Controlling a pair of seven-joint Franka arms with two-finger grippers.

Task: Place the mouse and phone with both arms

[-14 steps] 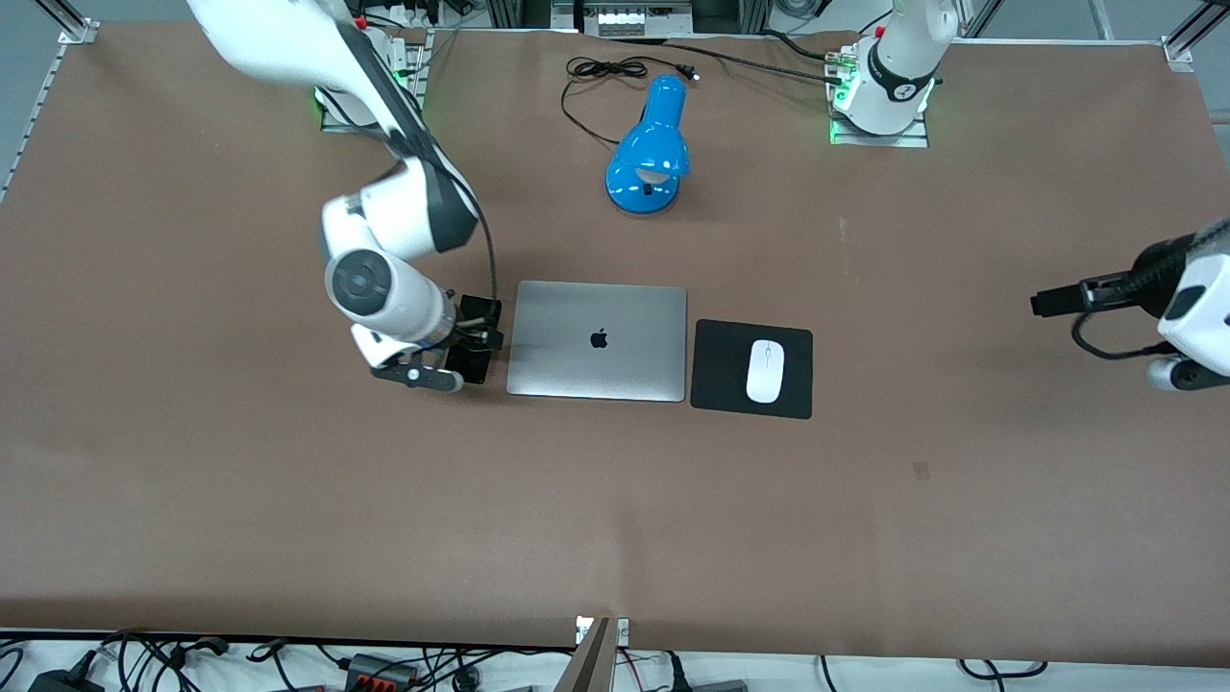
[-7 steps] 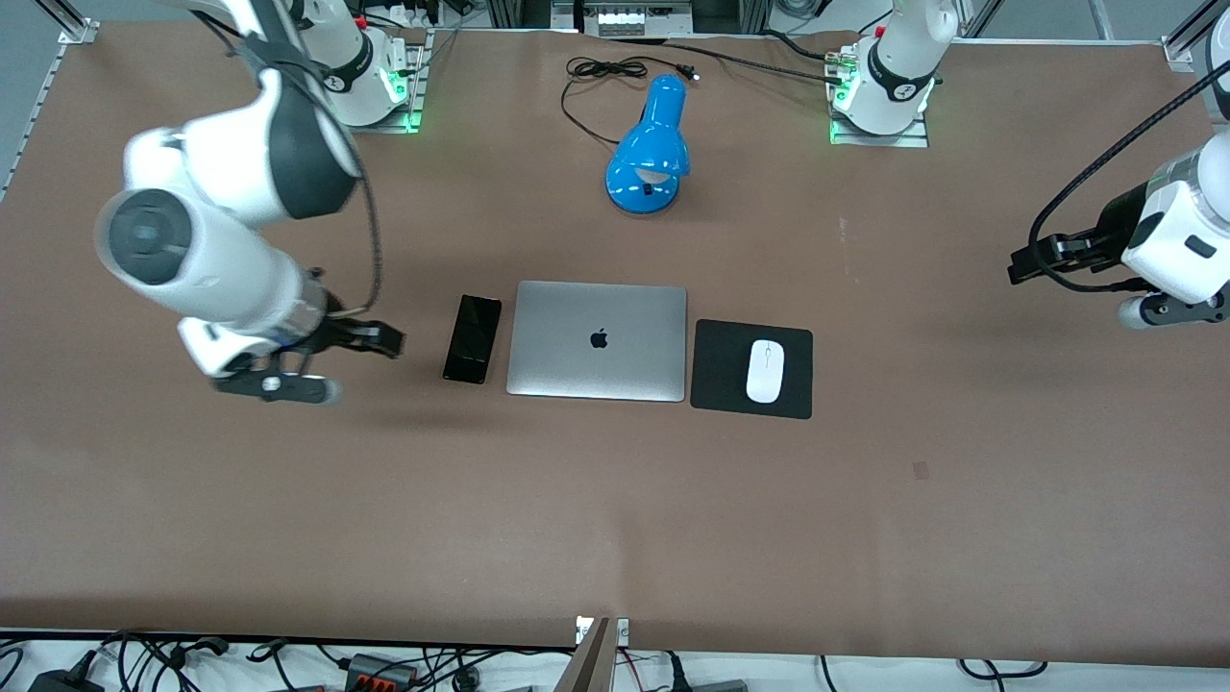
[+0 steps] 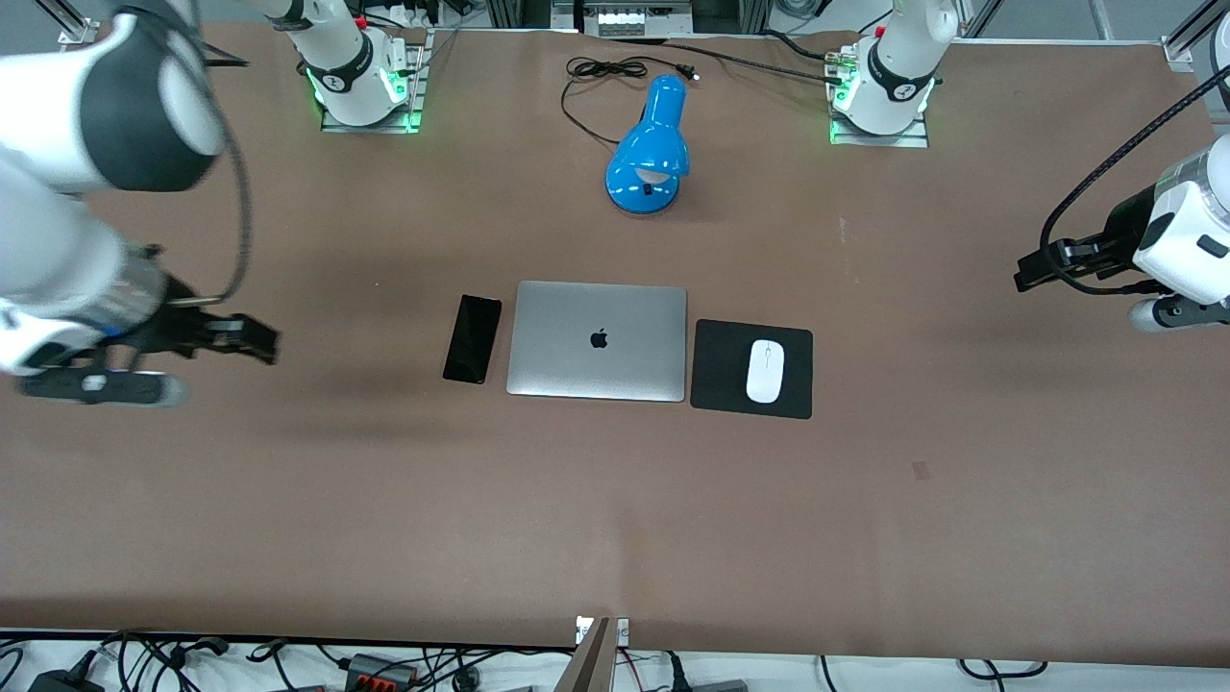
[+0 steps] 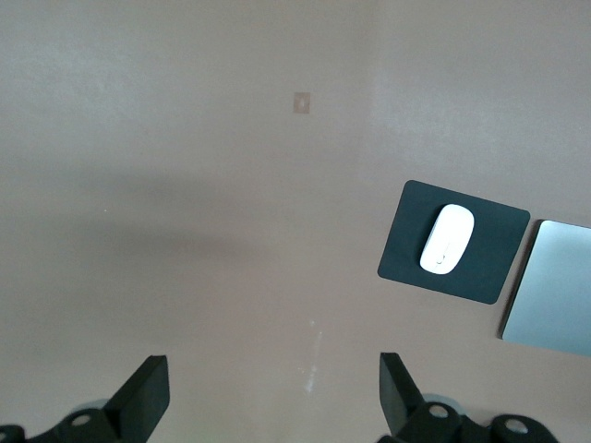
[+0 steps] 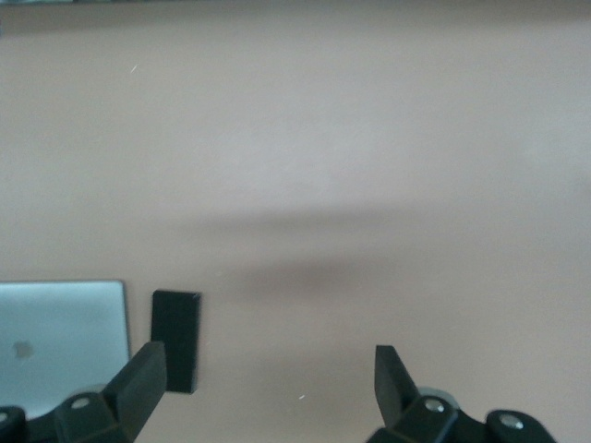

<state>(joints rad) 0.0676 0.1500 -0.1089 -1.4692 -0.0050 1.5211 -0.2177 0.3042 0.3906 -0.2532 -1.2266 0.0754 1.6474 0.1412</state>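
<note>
The white mouse lies on a black mouse pad beside the closed silver laptop, toward the left arm's end of the table. The black phone lies flat beside the laptop, toward the right arm's end. My right gripper is open and empty, up over bare table well away from the phone. My left gripper is open and empty over bare table near its end. The left wrist view shows the mouse, the pad and my left gripper. The right wrist view shows the phone and my right gripper.
A blue desk lamp with a black cord lies farther from the front camera than the laptop. The brown table reaches wide all round. The laptop's edge shows in the left wrist view and the right wrist view.
My right gripper was down at the phone, then drew away toward the right arm's end and rose. The phone stays beside the laptop. My left arm shifted slightly.
</note>
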